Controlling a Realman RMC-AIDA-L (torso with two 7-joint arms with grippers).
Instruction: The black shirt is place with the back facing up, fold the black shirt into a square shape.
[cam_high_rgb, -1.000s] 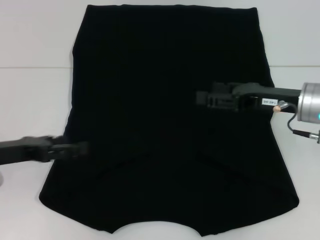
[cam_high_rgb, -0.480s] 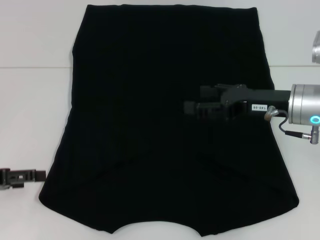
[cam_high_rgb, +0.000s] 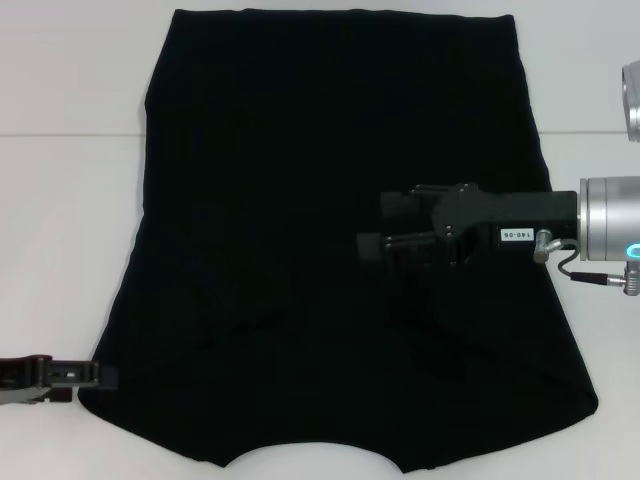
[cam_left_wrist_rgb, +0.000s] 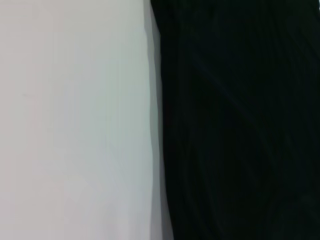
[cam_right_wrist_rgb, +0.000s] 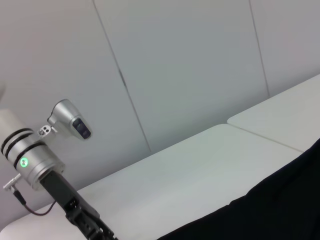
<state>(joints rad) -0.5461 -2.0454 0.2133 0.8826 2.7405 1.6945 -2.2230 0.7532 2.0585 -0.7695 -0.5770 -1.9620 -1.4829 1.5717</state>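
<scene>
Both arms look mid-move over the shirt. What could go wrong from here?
The right gripper hangs open over the middle of the black shirt; dropping there could bunch fabric instead of catching an edge. The left gripper sits at the shirt's near-left corner, so it may nudge that corner and skew the fold.

- Even, diffuse light falls from overhead across the white surface (cam_high_rgb: 60, 250), bright and free of glare in the head view.
- The black shirt (cam_high_rgb: 330, 200) reads as near-solid black, its folds barely visible.
- The right tool (cam_high_rgb: 375, 225) blends into the dark cloth, edges hard to separate.
- A soft, narrow shadow lines the shirt's edge in the left wrist view, which is slightly soft in focus.
- The right wrist view shows a pale wall (cam_right_wrist_rgb: 175, 65), evenly lit.
</scene>
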